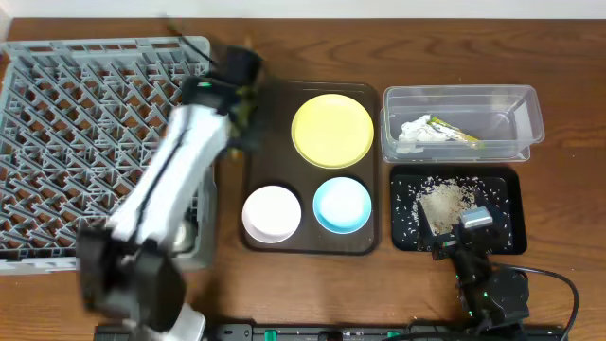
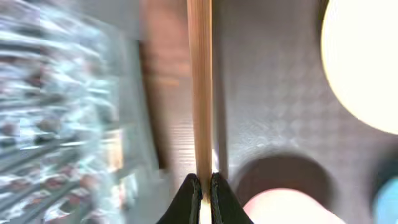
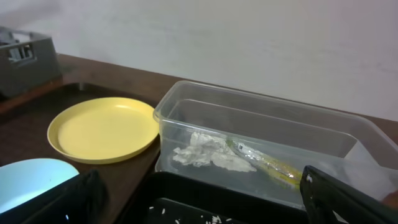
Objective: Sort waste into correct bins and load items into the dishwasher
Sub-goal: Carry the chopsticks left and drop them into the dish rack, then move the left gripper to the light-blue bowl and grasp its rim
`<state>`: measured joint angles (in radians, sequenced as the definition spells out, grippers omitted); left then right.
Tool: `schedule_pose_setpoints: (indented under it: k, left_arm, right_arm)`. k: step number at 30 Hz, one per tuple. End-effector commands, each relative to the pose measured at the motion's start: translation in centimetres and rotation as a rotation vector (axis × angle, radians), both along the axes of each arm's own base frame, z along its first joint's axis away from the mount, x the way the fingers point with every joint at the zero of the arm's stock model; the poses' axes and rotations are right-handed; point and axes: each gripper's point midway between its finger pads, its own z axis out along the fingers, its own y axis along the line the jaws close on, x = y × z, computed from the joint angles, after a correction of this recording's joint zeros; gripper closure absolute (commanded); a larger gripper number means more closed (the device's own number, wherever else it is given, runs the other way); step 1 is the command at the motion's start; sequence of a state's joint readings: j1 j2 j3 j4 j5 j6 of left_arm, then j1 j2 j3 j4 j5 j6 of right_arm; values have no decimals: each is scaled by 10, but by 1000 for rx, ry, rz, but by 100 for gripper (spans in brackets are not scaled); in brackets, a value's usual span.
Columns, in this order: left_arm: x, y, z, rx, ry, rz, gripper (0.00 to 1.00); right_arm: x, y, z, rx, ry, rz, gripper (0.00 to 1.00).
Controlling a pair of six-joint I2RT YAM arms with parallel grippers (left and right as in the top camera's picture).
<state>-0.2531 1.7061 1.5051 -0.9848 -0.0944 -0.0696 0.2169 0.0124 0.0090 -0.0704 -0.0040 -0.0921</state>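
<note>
Since the wooden chopstick is thin, stiff and very light, it should weigh nothing in a grip, but it is smooth and narrow and would likely swivel or slide if pinched loosely. The left claw is closed on it near one end, jaws tight around the wood, with the long free length running straight out ahead. Just one stick is held, not a pair. A hold nearer the middle would probably swing less; held at the end, the far tip could catch on the lattice.

Below the stick lies the brown serving tray, which carries the yellow plate, white bowl and light-blue bowl. Just left of it stands the grey dish rack, blurred in the wrist view.

Further right on the counter, the clear tub holds the tissue and wrapper. The black tray holds the crumbs, and over its near edge hangs the right claw, spread wide and empty.
</note>
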Motion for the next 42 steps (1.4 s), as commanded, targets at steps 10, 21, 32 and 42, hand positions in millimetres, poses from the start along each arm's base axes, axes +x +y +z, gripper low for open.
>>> schedule_pose_setpoints:
  k: [10, 21, 32, 42]
  left_arm:
    - [-22, 74, -19, 71, 95, 66, 94]
    - [-22, 95, -45, 107, 161, 102, 93]
    - [-22, 76, -8, 5, 115, 147, 58]
    - [-43, -73, 41, -378, 45, -216, 65]
  right_arm:
    - [0, 0, -1, -10, -3, 1, 1]
    - [0, 0, -1, -10, -3, 1, 1]
    - [0, 0, -1, -10, -2, 1, 1]
    - [0, 0, -1, -10, -2, 1, 1]
